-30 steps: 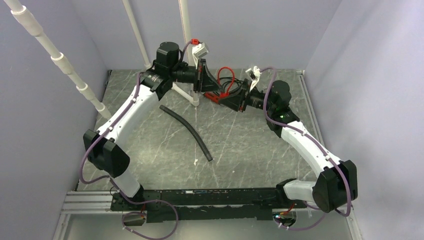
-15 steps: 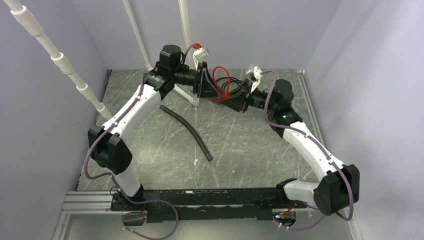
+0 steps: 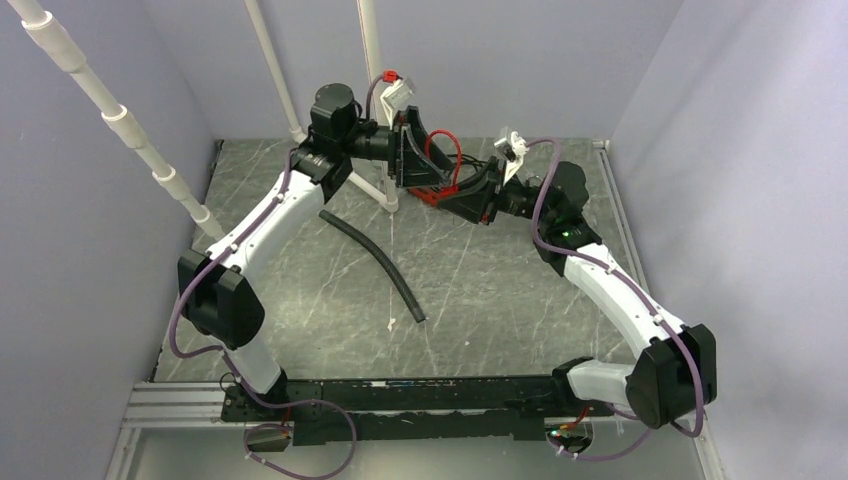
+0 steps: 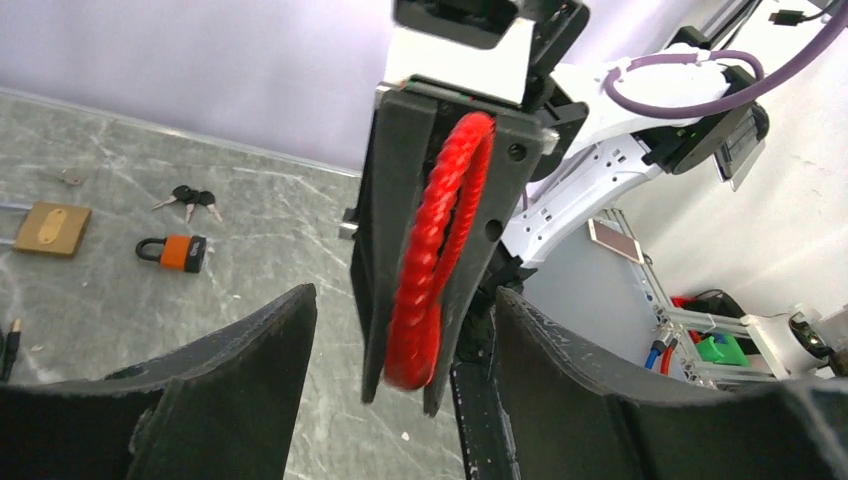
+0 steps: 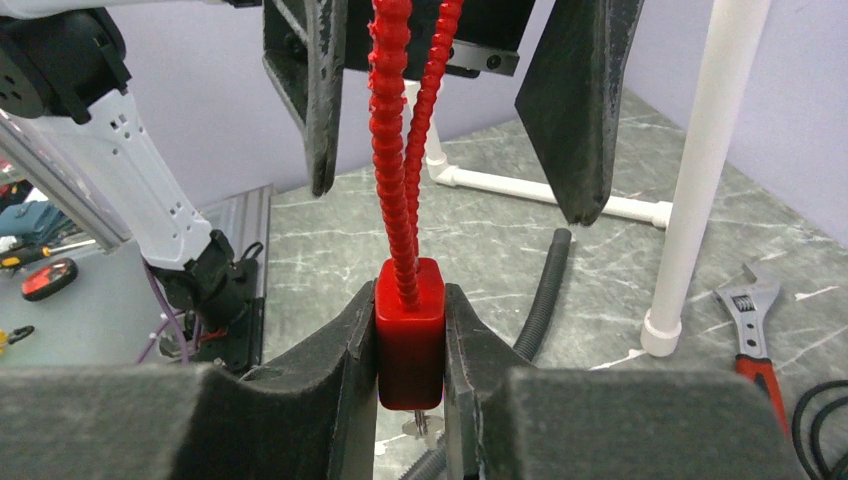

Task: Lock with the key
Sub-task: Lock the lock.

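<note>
Right now our right gripper point(image 3: 470, 200) clamps the red cable lock point(image 5: 410, 345) by its body above the table point(image 3: 480, 290), cable loop point(image 4: 440, 250) running lengthwise between our left gripper's point(image 3: 412, 160) wide-apart fingers, keys point(image 4: 190, 197) well off on the tabletop.

Glossy red lock body point(image 5: 410, 335); red ribbed cable point(image 5: 392, 150). Grey marbled bench point(image 3: 480, 290), white veins. Black corrugated hose point(image 3: 383, 260). Orange-bodied small padlock point(image 4: 182, 252), black shackle.
</note>
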Robot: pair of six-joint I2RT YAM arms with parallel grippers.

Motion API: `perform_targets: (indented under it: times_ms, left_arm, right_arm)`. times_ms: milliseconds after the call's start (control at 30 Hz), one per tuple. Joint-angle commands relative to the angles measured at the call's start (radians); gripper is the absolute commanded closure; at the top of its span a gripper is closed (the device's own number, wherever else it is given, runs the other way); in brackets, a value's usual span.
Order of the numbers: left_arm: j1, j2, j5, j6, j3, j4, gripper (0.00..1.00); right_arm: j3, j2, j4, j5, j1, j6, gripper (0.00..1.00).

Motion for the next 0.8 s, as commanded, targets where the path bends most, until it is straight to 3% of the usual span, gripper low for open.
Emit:
perform_targets:
  times_ms: [0,233,267,333,367,433,567,667,767]
  left_arm:
    - [-0.027,-0.005,0.011,-0.062,0.024,0.106,0.33]
    - [-0.040,0.010,0.036,-0.092,0.022,0.139,0.62]
    - [-0.044,0.012,0.038,-0.078,0.024,0.117,0.69]
    - [-0.046,0.014,0.038,-0.053,0.035,0.072,0.94]
    - [-0.045,0.017,0.040,-0.046,0.041,0.049,1.00]
    - [-0.042,0.025,0.052,-0.007,0.073,-0.017,1.00]
    - [-0.023,0.031,0.073,0.077,0.119,-0.132,1.00]
    - [-0.018,0.041,0.089,0.128,0.149,-0.209,1.00]
    - [-0.020,0.042,0.098,0.112,0.141,-0.189,1.00]
  right_arm:
    - [0.019,0.012,0.096,-0.021,0.010,0.035,1.00]
    - [0.024,0.021,0.071,-0.011,0.011,0.034,1.00]
    - [0.024,0.019,0.072,-0.011,0.011,0.035,1.00]
    - [0.034,0.018,0.061,-0.015,0.009,0.032,0.98]
    - [0.042,0.017,0.037,-0.021,0.008,0.026,0.85]
    - [0.064,0.017,-0.018,-0.042,-0.003,0.015,0.68]
    - [0.118,0.025,-0.188,-0.121,-0.039,-0.052,0.55]
    - [0.142,0.032,-0.277,-0.163,-0.049,-0.092,0.47]
    - [0.151,0.043,-0.280,-0.191,-0.048,-0.078,0.44]
